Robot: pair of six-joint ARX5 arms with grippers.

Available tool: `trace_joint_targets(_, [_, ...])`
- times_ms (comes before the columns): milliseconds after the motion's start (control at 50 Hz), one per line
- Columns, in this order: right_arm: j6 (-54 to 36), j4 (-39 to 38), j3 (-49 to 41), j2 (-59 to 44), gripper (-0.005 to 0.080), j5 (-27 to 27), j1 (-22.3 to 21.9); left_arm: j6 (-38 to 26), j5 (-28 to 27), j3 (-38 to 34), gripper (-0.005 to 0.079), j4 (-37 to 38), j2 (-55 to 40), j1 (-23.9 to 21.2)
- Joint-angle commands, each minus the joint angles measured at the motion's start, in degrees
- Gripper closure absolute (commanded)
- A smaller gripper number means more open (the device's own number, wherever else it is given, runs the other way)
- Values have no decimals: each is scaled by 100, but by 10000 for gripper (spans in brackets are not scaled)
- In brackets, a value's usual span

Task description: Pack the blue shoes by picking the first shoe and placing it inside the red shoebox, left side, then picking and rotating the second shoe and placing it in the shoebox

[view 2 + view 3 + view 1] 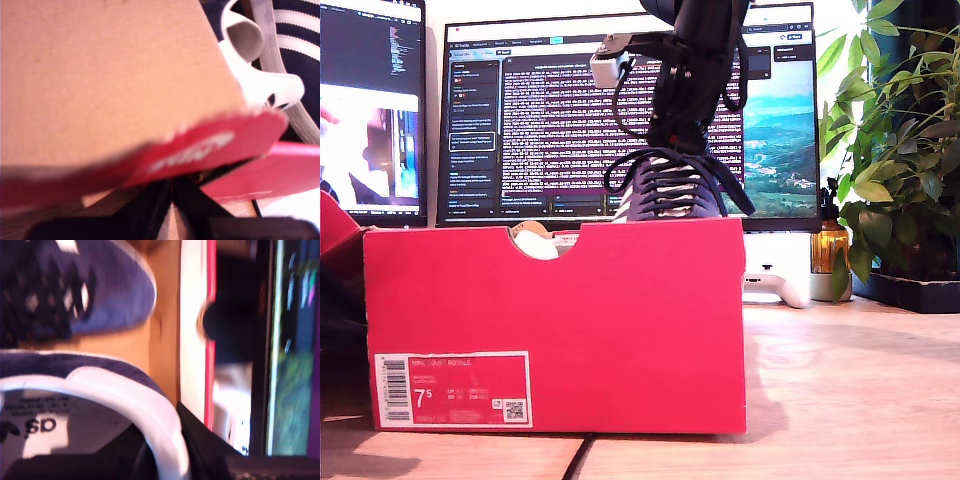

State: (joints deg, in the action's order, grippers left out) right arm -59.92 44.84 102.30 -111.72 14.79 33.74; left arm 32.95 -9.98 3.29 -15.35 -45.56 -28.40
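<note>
My second gripper (172,440) pinches the padded white collar of a navy suede shoe (672,185), which hangs above the red shoebox (620,300) at upper centre of the exterior view, its dark laces dangling. Inside the box the other blue shoe (100,295) lies on bare brown cardboard. My first gripper (172,195) has its dark jaws pressed together on a red cardboard flap (200,147) with a brown inner face. The shoebox's smooth front carries a white label (452,389) at lower left of the exterior view and a semicircular notch along its top edge.

The red shoebox (555,325) rests on the wooden table (850,390).
</note>
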Motion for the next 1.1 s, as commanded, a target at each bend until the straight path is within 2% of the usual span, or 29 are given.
trace_joint_targets(0, [-50,85,94,-59,764,232,142,-39,-4,-125,762,-44,-20,-22])
trace_joint_targets(440, [-50,321,728,-59,764,341,372,-39,-4,-125,762,-44,-20,-22])
trace_joint_targets(660, [68,1045,728,-85,764,361,323,-39,-4,-125,762,-42,-20,-22])
trace_joint_targets(880, [623,1209,728,-245,764,-28,251,-39,-4,-125,762,-42,-20,-22])
trace_joint_targets(1080, [761,1384,728,-623,764,-98,251,-39,-4,-125,762,-42,-20,-22])
